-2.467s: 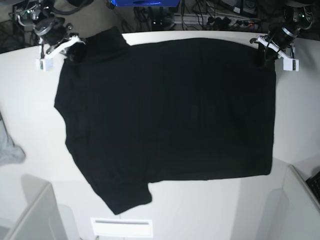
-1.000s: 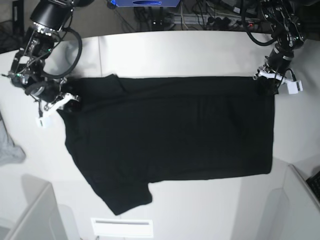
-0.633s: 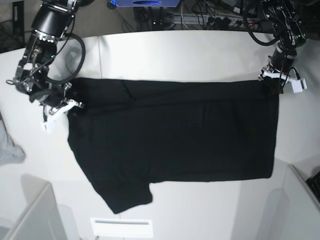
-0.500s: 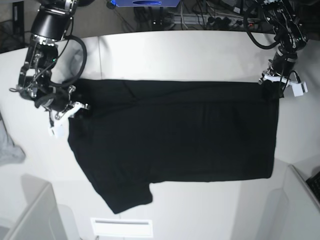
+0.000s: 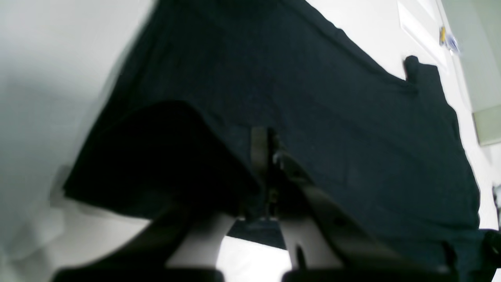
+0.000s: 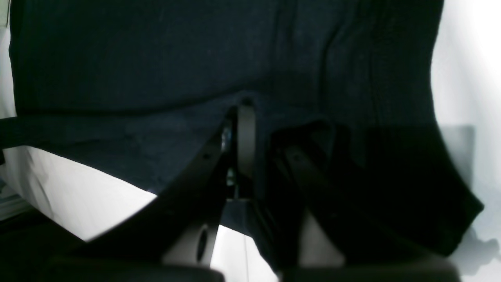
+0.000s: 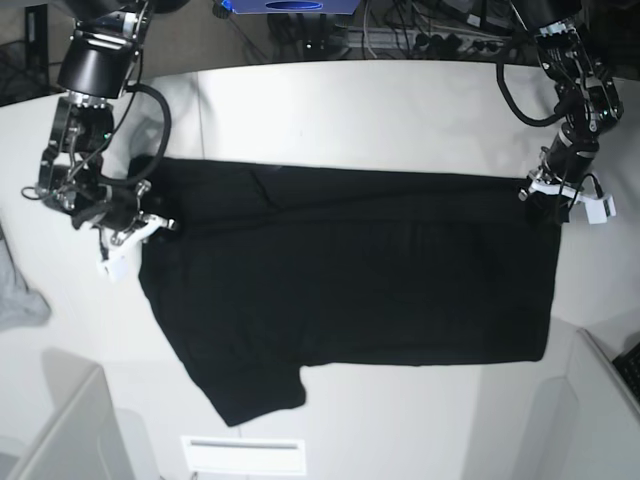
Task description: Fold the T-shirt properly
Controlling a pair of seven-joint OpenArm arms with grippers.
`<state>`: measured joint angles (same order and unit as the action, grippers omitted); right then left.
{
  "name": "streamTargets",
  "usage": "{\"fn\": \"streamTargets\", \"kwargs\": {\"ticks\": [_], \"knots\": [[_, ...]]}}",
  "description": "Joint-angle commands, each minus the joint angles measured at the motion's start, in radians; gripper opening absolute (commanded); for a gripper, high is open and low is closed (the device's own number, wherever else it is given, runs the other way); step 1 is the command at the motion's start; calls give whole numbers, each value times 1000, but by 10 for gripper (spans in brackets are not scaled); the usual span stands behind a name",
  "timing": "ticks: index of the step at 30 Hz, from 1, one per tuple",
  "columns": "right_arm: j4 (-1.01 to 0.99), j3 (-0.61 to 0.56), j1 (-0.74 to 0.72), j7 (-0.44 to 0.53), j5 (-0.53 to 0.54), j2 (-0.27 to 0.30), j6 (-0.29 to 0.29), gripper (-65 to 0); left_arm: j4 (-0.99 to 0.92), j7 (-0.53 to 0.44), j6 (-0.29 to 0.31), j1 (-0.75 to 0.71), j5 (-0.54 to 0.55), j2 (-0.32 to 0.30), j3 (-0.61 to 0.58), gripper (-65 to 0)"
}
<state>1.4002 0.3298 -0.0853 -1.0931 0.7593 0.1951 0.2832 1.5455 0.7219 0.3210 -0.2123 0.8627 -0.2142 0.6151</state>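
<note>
While both arms reach in from the far side of the white table (image 7: 330, 110), the black T-shirt (image 7: 350, 280) lies spread across the table's middle, its far portion folded toward the near side so that a straight fold edge runs side to side. At the base view's right end of that fold, the left gripper (image 7: 548, 200) is clamped tight on the shirt's corner; its wrist view shows dark cloth draped over the closed fingers (image 5: 260, 156). At the opposite end, the right gripper (image 7: 140, 225) is likewise pinched shut on the T-shirt beside the folded-in sleeve. One short sleeve (image 7: 250, 395) juts out toward the table's near edge, lying flat. Bare tabletop is visible beyond the fold edge on the far side and along the near edge. A small grey cloth (image 7: 18, 300) sits at the base view's left border, apart from the shirt. Cables and equipment (image 7: 400, 35) crowd the floor behind the table.
</note>
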Motion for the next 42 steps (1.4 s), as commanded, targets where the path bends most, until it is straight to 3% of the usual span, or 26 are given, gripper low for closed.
{"fn": "streamTargets", "kwargs": {"ticks": [1, 6, 13, 25, 28, 31, 33, 42], "knots": [[14, 4, -21, 15, 19, 14, 1, -650, 0, -20, 7, 9, 11, -17, 9, -650], [12, 4, -24, 15, 19, 14, 1, -650, -27, -20, 7, 44, 5, -18, 7, -650], [12, 4, -24, 15, 19, 14, 1, -650, -35, -20, 7, 90, -96, -14, 6, -650], [12, 4, -32, 15, 19, 10, 1, -650, -58, -20, 7, 100, -96, -18, 6, -650], [12, 5, -32, 17, 19, 8, 1, -503, -70, -20, 7, 115, -96, -18, 7, -650], [12, 7, -38, 17, 19, 7, 1, -380, -115, -20, 7, 152, -98, -20, 10, -571], [11, 13, -40, 17, 19, 7, 1, -338, -142, -20, 7, 181, -98, -35, 6, -517], [-86, 12, -64, 92, 19, 14, 1, -327, -284, -20, 7, 310, -98, -57, -13, -283]]}}
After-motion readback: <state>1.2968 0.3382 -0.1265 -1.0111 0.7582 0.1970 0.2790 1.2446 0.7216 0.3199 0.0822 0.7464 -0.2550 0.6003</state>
